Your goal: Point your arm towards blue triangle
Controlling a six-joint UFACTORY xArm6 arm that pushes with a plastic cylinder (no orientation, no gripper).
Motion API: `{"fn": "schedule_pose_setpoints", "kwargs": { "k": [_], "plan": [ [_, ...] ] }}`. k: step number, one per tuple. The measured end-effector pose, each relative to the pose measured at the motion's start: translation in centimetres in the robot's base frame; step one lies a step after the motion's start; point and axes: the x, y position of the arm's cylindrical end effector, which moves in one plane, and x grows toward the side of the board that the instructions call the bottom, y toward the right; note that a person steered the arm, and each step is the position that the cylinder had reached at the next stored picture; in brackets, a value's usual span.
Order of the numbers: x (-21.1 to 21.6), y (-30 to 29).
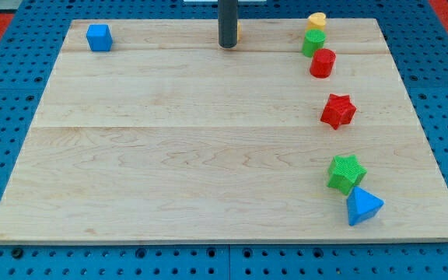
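Note:
The blue triangle (363,207) lies near the board's bottom right corner, touching a green star (346,173) just above it. My tip (228,45) is at the top middle of the board, far up and to the left of the blue triangle. A small yellow piece (238,31) peeks out right behind the rod; its shape is hidden.
A blue cube (99,37) sits at the top left. At the top right a yellow block (316,21), a green block (313,42) and a red cylinder (322,63) run in a line. A red star (337,110) lies below them on the wooden board (169,155).

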Motion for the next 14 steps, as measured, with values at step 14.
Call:
{"fn": "schedule_pose_setpoints", "kwargs": {
  "k": [14],
  "plan": [
    [-5.3, 9.8]
  ]
}}
